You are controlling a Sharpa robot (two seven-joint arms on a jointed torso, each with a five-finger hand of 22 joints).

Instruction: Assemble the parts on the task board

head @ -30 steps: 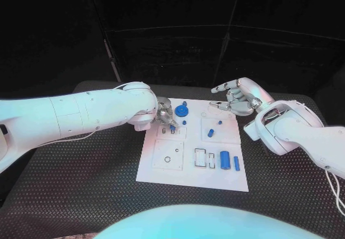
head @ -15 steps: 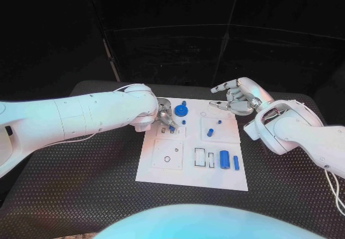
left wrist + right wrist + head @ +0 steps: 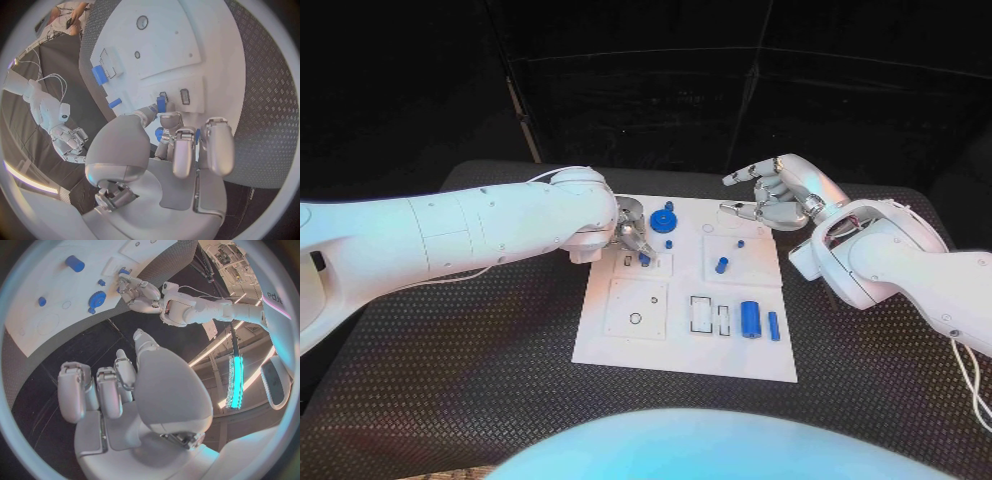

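Slot (image 3: pixel 185 96) lies just beyond your left hand (image 3: pixel 632 236), which pinches a small blue part (image 3: pixel 161 104) upright; right hand (image 3: pixel 776 196) hovers empty, fingers apart

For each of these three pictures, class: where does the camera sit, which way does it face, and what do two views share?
Head view: on the robot's head, looking down at the task board; both arms enter, left hand, right hand.
Left wrist view: behind the left hand, facing the board.
Right wrist view: behind the right hand, raised beside the board.
Shared: both wrist views show the blue part at the left hand.
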